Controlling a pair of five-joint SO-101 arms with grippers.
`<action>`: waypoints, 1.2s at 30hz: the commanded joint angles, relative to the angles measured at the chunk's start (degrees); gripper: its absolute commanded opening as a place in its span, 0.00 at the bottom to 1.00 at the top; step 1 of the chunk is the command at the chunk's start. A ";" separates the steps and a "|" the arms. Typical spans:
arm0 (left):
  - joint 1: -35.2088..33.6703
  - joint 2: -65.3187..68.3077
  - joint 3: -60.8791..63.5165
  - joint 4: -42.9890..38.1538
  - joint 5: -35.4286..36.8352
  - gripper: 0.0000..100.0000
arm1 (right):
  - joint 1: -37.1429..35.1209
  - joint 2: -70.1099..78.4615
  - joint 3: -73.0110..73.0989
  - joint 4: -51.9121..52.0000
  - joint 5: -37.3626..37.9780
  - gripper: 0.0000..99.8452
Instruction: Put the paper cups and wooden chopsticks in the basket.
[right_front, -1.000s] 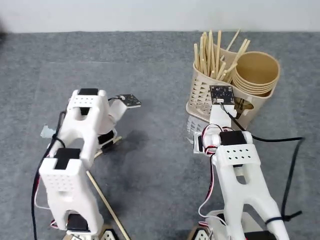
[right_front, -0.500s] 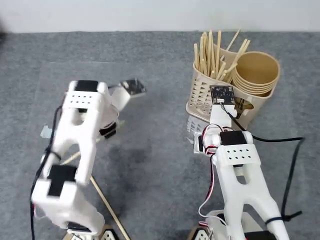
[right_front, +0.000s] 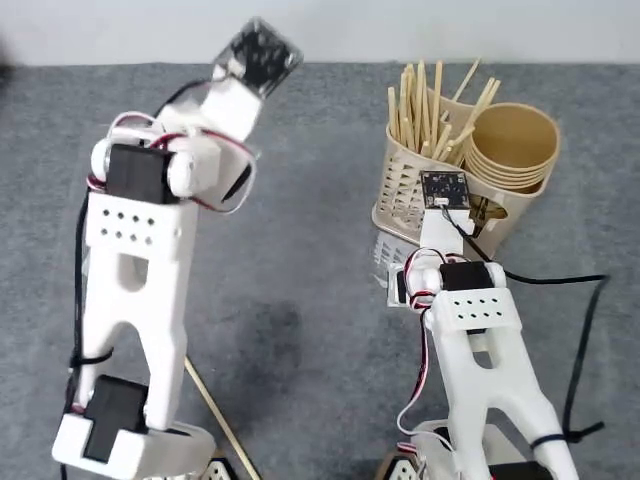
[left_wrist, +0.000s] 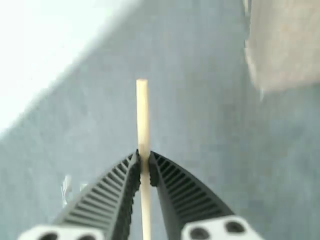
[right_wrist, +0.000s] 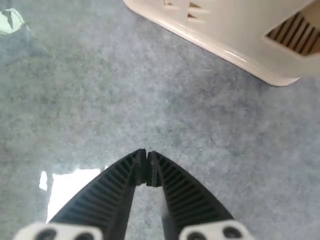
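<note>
The left end effector (left_wrist: 143, 159) pinches one chopstick (left_wrist: 142, 112), whose free end pokes out past the fingertips above the grey desk (right_front: 320, 300). The left arm (right_front: 140, 250) stands tall, its wrist tipped toward the desk's far edge. The right end effector (right_wrist: 146, 161) has its fingers pressed together on nothing, low over the desk and near the basket (right_front: 405, 195). The basket stands at the far right of the desk. A stack of cups (right_front: 512, 145) sits in the compartment farther from the left arm, and a bundle of chopsticks (right_front: 428, 105) stands upright in the nearer one. A loose chopstick (right_front: 215, 412) lies flat on the desk by the left arm's base.
</note>
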 joint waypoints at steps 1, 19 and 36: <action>3.96 -3.16 -7.16 -8.62 6.24 0.01 | 0.31 -1.45 -0.09 -0.40 -0.53 0.01; 19.43 -3.16 2.68 -57.14 22.59 0.01 | 0.31 -1.89 5.45 -8.13 -0.44 0.01; 21.98 -3.60 24.04 -69.27 27.87 0.03 | 0.22 -1.89 5.45 -8.04 -0.44 0.01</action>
